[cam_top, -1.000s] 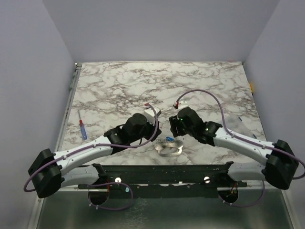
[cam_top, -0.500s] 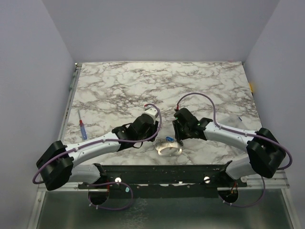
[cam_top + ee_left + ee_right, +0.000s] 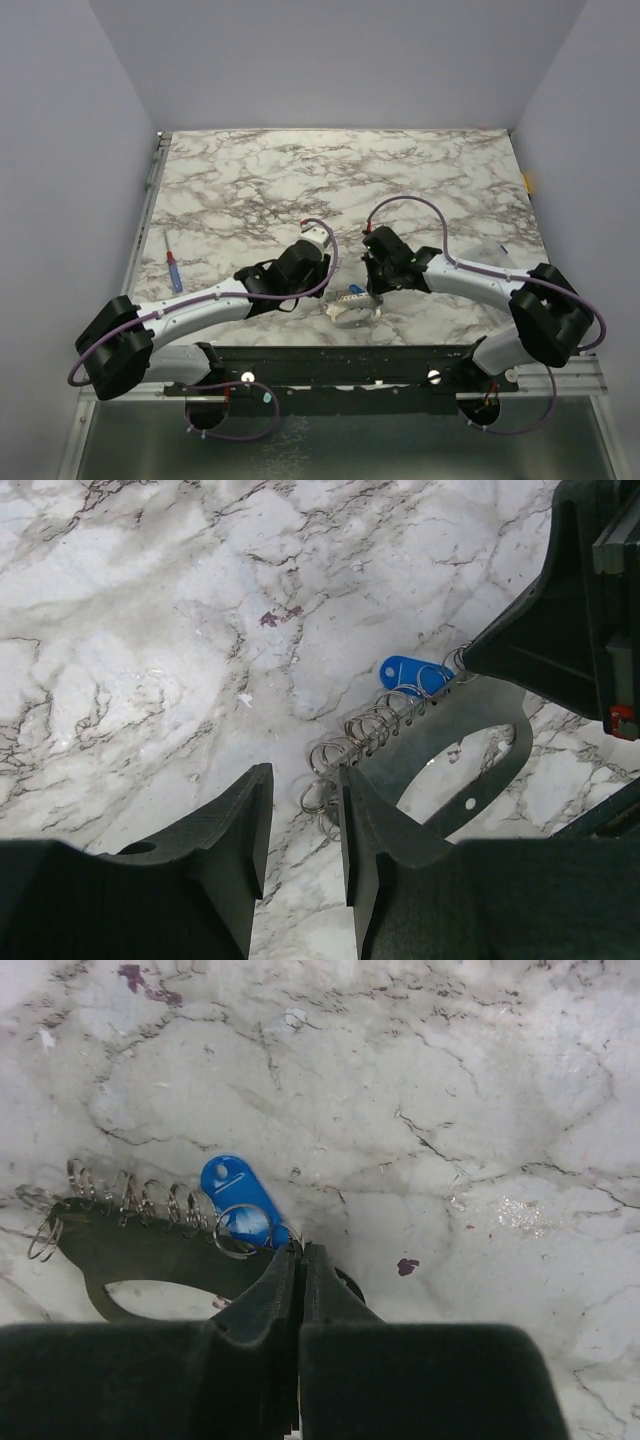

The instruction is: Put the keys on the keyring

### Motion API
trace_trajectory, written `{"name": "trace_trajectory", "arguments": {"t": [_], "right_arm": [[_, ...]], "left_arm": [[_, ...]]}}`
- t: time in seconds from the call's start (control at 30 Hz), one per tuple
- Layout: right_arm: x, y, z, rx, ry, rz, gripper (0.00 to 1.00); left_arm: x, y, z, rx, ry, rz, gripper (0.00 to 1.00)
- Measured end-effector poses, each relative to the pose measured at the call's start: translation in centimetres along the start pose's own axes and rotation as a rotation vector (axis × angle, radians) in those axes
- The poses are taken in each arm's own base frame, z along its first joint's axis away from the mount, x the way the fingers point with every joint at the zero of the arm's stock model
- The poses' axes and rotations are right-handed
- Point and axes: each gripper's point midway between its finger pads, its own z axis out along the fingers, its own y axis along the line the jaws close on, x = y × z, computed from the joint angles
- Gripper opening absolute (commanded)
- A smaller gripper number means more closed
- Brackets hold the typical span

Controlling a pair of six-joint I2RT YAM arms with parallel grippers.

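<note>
Your right gripper (image 3: 299,1255) is clenched shut, its tips pressed together right at the lower end of the blue-headed key (image 3: 238,1200). You cannot tell whether it pinches anything thin there. The keyring (image 3: 372,728) shows as a row of small silvery wire loops. One loop lies across the blue head, and the others run away from it along the edge of a dark flat strap (image 3: 480,750) lying on the marble counter (image 3: 250,180).

Your left gripper (image 3: 305,785) stands partly parted, low over the counter at the opposite end of that row. The last loops sit just at its tips, marble shows in the gap, and it is not closed on them.

From above, you see both grippers meet over this small cluster near the counter's near edge, between the two arms. The screwdriver (image 3: 173,270) lies well apart, by the left edge.
</note>
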Motion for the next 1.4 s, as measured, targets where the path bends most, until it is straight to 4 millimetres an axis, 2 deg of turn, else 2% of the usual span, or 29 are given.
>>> {"name": "trace_trajectory", "arguments": {"t": [0.1, 0.23, 0.3, 0.4, 0.6, 0.8, 0.9, 1.17, 1.27, 1.4], "right_arm": [[-1.0, 0.4, -1.0, -0.031, -0.046, -0.020, 0.01], [-3.8, 1.5, -4.2, -0.118, -0.207, -0.066, 0.01], [-5.1, 2.0, -6.1, -0.165, -0.299, -0.096, 0.01], [-6.0, 2.9, -8.6, -0.249, -0.421, -0.162, 0.01], [-5.9, 5.0, -12.1, -0.431, -0.590, -0.289, 0.01], [-5.8, 7.5, -15.4, -0.608, -0.712, -0.410, 0.01], [-5.7, 8.7, -16.9, -0.688, -0.752, -0.478, 0.01], [-4.3, 11.3, -20.3, -0.879, -0.840, -0.688, 0.01], [-3.5, 11.9, -21.1, -0.939, -0.848, -0.756, 0.01], [-2.7, 12.5, -22.0, -1.001, -0.840, -0.828, 0.01]], "left_arm": [[-0.3, 0.0, -0.2, 0.003, -0.011, 0.000, 0.38], [-1.2, -0.3, -0.5, 0.019, -0.045, 0.015, 0.39], [-2.0, -0.5, -1.0, 0.033, -0.078, 0.030, 0.43], [-3.3, -0.8, -1.7, 0.053, -0.129, 0.050, 0.54], [-6.7, -2.5, -4.3, 0.153, -0.263, 0.110, 0.62], [-10.1, -5.0, -8.6, 0.311, -0.431, 0.215, 0.62], [-11.0, -6.1, -10.7, 0.383, -0.498, 0.281, 0.58], [-10.9, -8.0, -16.1, 0.560, -0.636, 0.507, 0.43], [-10.0, -8.0, -16.8, 0.582, -0.637, 0.591, 0.41], [-8.6, -7.9, -16.4, 0.598, -0.594, 0.681, 0.41]]}}
